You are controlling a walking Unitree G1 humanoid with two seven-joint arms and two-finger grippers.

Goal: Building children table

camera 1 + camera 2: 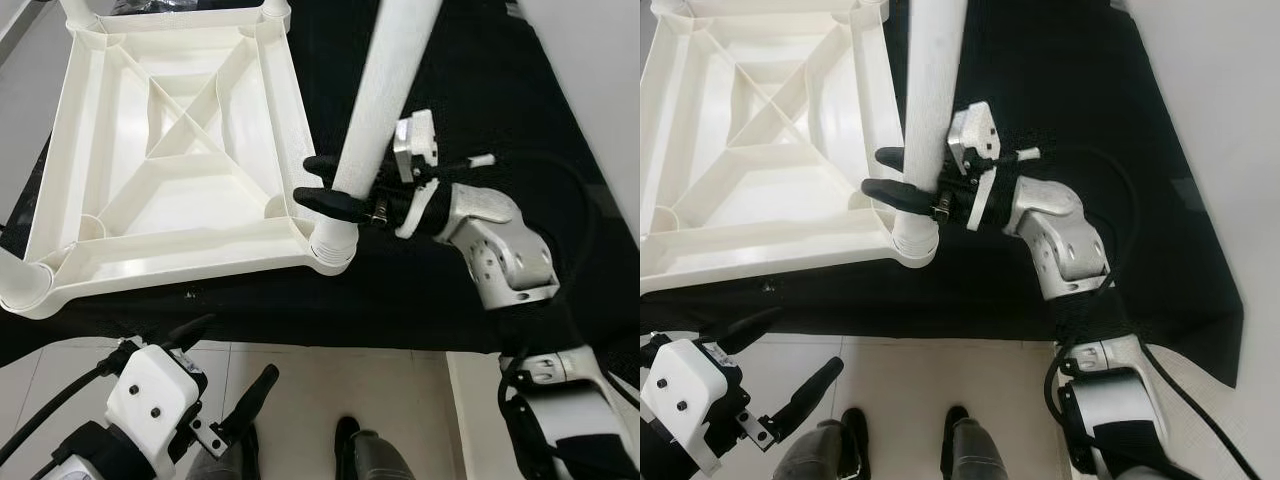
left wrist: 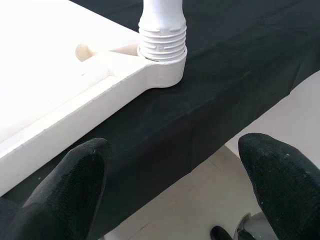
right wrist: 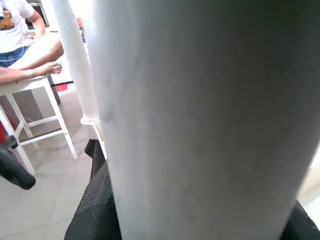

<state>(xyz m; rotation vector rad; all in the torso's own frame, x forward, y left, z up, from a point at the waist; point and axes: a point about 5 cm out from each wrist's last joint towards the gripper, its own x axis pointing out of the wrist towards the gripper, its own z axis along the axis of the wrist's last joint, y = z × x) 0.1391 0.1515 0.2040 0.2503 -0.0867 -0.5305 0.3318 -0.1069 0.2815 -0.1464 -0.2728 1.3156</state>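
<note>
Surface: black cloth [image 1: 470, 90] covers the desk and hangs over its near edge; pale floor tiles [image 1: 330, 385] show below it.
Tabletop: a white plastic children's tabletop [image 1: 160, 160] lies upside down on the cloth, its ribbed underside up, with diagonal ribs crossing at the middle and a round socket at each corner.
Near right socket: this corner socket [image 1: 333, 250] sits close to the desk's near edge, and a leg stands in it.
Held leg: a white tubular table leg [image 1: 385, 85] rises from that socket and leans up toward the camera; its threaded base meets the socket rim.
Right pincer: the right pincer [image 1: 335, 185] reaches in from the right, its two black fingers [image 1: 330, 203] clamped around the lower part of the leg just above the socket. In the right wrist view the white tube stands directly between the fingers.
Other legs: another white leg [image 1: 22, 285] stands in the near left corner socket, and two more show at the far corners.
Left pincer: the left pincer [image 1: 225, 365] hangs low, in front of the desk's near edge and over the floor, with its fingers spread wide and nothing between them. Its wrist view looks at a threaded leg base [image 2: 161, 37] seated in a corner socket.
Background: in the right wrist view a person [image 3: 22, 45] sits on a white stool [image 3: 35, 100] across the room.
</note>
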